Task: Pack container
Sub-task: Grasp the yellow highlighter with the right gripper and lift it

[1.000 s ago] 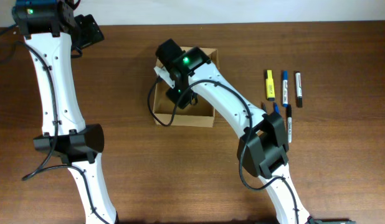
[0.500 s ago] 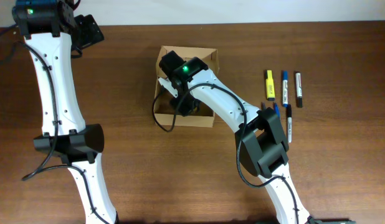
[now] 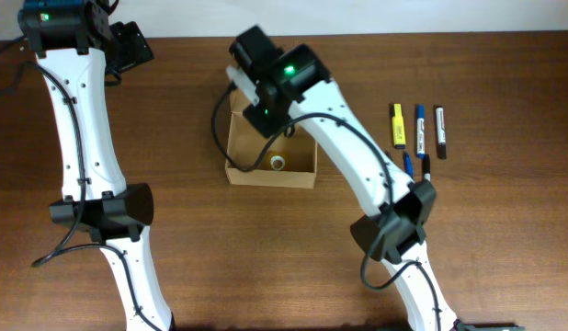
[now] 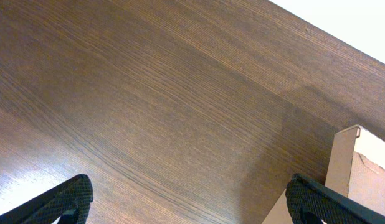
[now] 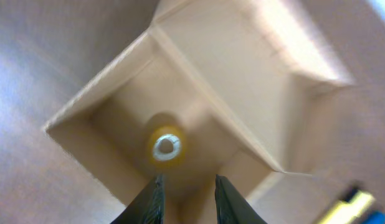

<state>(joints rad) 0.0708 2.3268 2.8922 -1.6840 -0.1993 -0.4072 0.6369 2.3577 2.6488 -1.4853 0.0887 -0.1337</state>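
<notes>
Overhead view: the container (image 3: 250, 147) sits a bit toward 12 o'clock from the table's centre. It's plain tan cardboard with the top open, and one small yellow roundish item (image 3: 278, 163) stands near its 6 o'clock wall. The right gripper (image 5: 187, 185) hovers over the container's 11 o'clock corner, fingers slightly apart with nothing between them. So I'd say we're mid-packing: one thing in, arm free for another. The markers (image 3: 419, 124) lie at 3 o'clock from the container, so the next move probably means swinging over there and lining up across one. The left gripper (image 4: 189, 198) is spread wide over bare table (image 4: 149, 93) around 10 o'clock.
</notes>
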